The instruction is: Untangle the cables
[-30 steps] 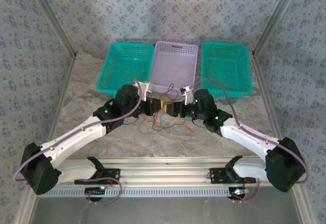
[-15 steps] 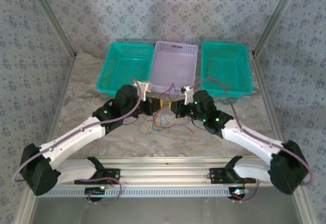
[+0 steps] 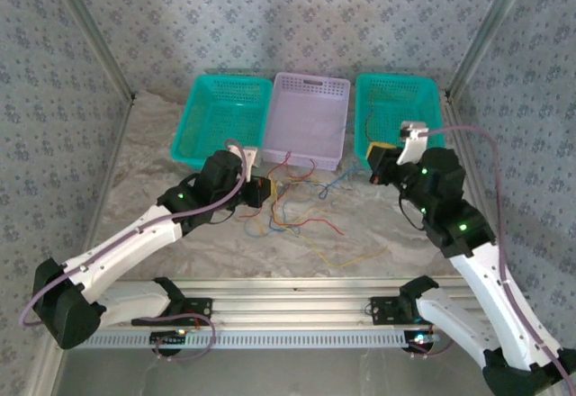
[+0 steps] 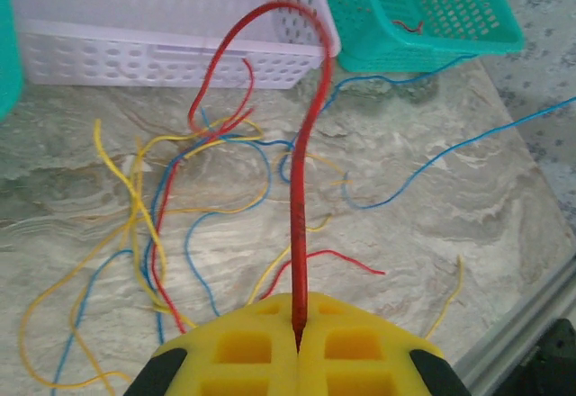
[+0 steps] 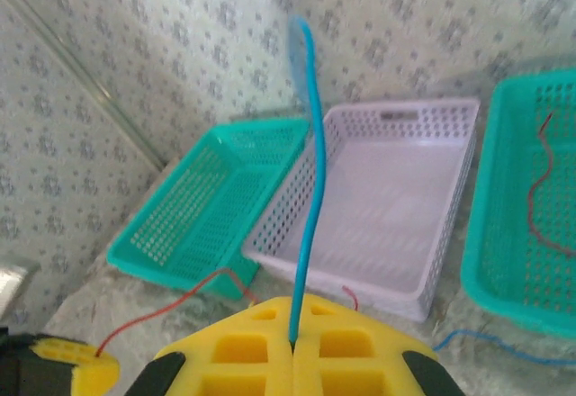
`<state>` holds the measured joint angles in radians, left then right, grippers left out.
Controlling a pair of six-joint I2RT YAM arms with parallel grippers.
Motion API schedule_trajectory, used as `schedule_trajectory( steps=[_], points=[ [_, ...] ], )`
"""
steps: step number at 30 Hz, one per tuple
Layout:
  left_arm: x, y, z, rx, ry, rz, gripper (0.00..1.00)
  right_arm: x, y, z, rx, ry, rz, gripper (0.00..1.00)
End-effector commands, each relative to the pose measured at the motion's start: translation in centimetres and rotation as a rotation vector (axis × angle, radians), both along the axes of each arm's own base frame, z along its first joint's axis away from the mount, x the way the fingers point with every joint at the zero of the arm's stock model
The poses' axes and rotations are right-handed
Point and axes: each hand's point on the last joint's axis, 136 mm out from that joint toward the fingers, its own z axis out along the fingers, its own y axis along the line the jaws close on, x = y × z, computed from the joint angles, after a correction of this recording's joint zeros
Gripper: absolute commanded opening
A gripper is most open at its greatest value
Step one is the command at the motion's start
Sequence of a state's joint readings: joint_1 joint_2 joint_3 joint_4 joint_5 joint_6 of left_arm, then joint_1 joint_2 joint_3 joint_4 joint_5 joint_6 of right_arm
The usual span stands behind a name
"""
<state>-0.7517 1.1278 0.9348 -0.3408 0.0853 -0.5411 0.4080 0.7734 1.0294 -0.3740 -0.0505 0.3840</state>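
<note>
Here, hair-thin cables [image 3: 286, 214] in a loose tangle; red strand [image 4: 301, 234] tight in left gripper [image 4: 297, 337], blue strand [image 5: 310, 189] in right gripper [image 5: 292, 346].

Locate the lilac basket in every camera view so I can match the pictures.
Top external: lilac basket at back centre.
Left wrist: top left, beyond the held red wire.
Right wrist: centre, behind the held blue wire.
Shared landmark: the teal basket directly right of it in every view.
</note>
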Motion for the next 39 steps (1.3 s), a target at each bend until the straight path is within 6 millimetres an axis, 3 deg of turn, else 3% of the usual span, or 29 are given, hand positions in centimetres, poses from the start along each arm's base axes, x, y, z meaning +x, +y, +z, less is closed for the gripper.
schedule_trajectory(
  steps=[1, 4, 7, 11, 15, 19, 22, 25, 30, 33, 39],
  points=[
    [0.6, 1.3, 0.8, 0.043, -0.02, 0.029, 0.0, -0.8, -0.9, 4.7, -0.001, -0.08, -0.009, 0.0],
    [0.5, 2.1, 0.8, 0.059, -0.013, 0.043, 0.0, -1.1, -1.2, 9.8, 0.029, -0.177, -0.023, 0.0],
    [0.1, 2.4, 1.7, 0.047, -0.025, 0.043, 0.0, -0.8, -0.8, 13.1, 0.062, -0.237, -0.004, 0.0],
    [-0.3, 2.8, 3.5, 0.019, -0.064, 0.045, 0.0, 0.4, 1.4, 16.4, 0.095, -0.269, 0.082, 0.0],
    [-0.7, 3.1, 5.6, -0.021, -0.105, 0.042, 0.0, 3.3, 3.5, 17.5, 0.082, -0.262, 0.135, 0.0],
    [-1.2, 3.4, 7.6, -0.073, -0.149, 0.043, 0.0, 7.6, 5.8, 16.1, 0.051, -0.212, 0.179, 0.0],
    [-1.7, 3.6, 9.0, -0.113, -0.183, 0.035, 0.0, 11.4, 6.7, 14.0, 0.03, -0.159, 0.178, 0.0],
    [-2.3, 3.8, 10.1, -0.141, -0.206, 0.025, 0.0, 15.7, 7.1, 10.6, 0.011, -0.082, 0.164, 0.0],
    [-3.3, 4.2, 11.6, -0.175, -0.239, 0.011, 0.0, 22.9, 7.9, 2.5, 0.017, 0.107, 0.163, 0.0],
    [-3.7, 4.5, 12.0, -0.183, -0.248, 0.013, 0.0, 25.8, 8.7, -2.5, 0.018, 0.226, 0.17, 0.0],
    [-4.0, 4.9, 12.5, -0.19, -0.26, 0.022, 0.0, 28.1, 10.7, -11.1, -0.006, 0.396, 0.182, 0.0]
  ],
)
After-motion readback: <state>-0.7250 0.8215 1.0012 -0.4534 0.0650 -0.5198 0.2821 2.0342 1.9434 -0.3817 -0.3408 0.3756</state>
